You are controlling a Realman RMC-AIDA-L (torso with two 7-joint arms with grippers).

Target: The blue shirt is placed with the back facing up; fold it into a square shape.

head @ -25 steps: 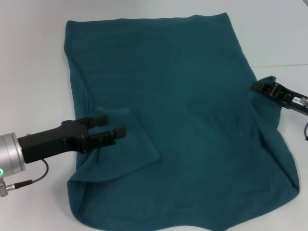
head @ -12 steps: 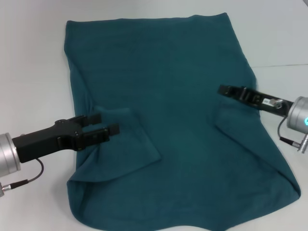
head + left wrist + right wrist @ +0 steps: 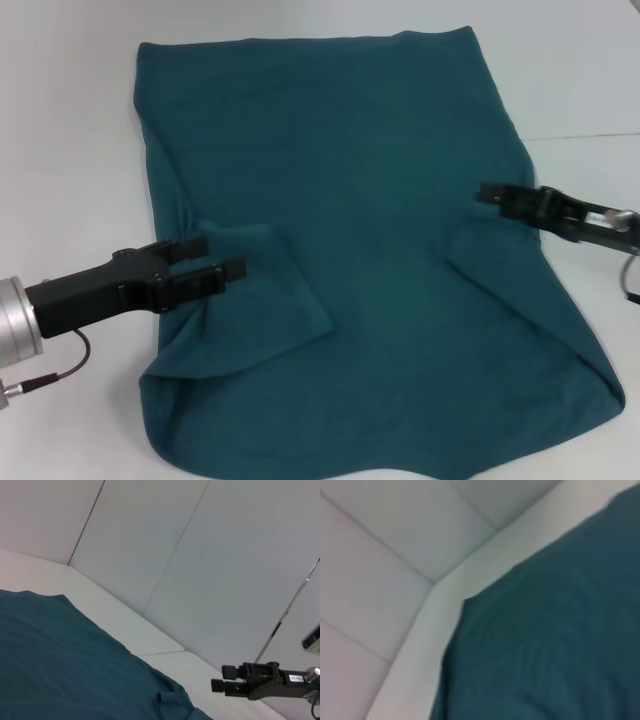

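Across the centre of the head view, the large dark teal-blue cotton shirt (image 3: 350,260) lies on the white table (image 3: 60,120), both sleeves folded inward. At lower left, the left gripper (image 3: 215,258) hovers with fingers spread above the sleeve. At right, the right gripper (image 3: 485,193) hovers above the opposite fold, fingers slightly parted.

Neck end of the blue shirt (image 3: 350,250) runs off the frame bottom. Right gripper (image 3: 487,192) side-on above shirt's right fold, jaws gap unreadable.

White worktop (image 3: 70,150), a thin seam running across its right side. Blue shirt (image 3: 340,200) lies spread flat on it, plain side up, both sleeves folded inward, hem toward the far edge.
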